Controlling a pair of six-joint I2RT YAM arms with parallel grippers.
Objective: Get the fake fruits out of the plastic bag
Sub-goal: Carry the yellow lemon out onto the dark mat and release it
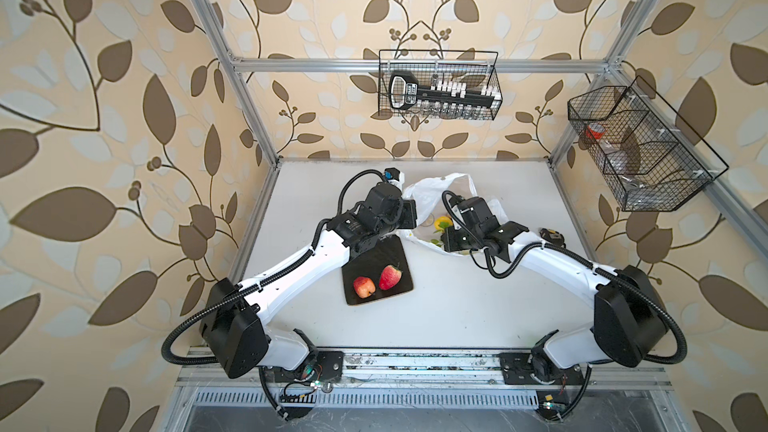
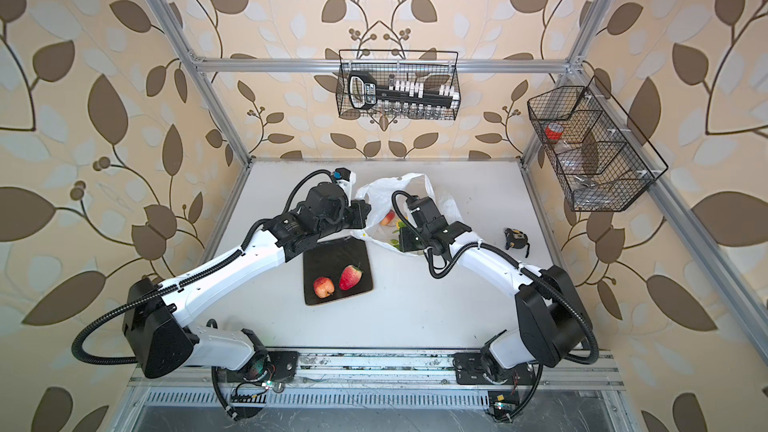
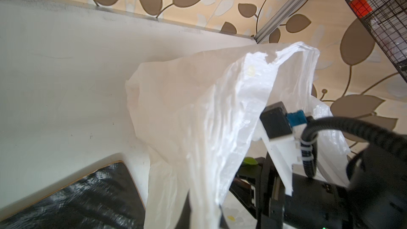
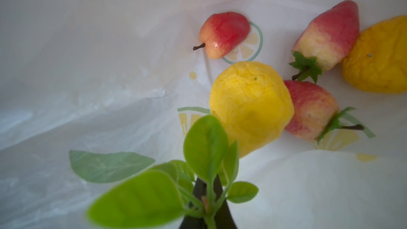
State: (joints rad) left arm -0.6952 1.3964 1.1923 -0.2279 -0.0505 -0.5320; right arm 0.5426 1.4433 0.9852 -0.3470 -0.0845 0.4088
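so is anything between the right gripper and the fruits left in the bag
No bag film is. The right gripper is inside the plastic bag, shut on the green leafy sprig, whose leaves partly screen the yellow fruit. The red fruits beyond lie uncovered.

Bright, diffuse light fills both top views, with faint soft shadows on the white table (image 1: 457, 305); aluminium rails (image 1: 311, 64) bow toward the frame's edges. The right wrist view blurs the near green sprig (image 4: 136, 199); the left wrist view overexposes the plastic bag (image 3: 253, 80).
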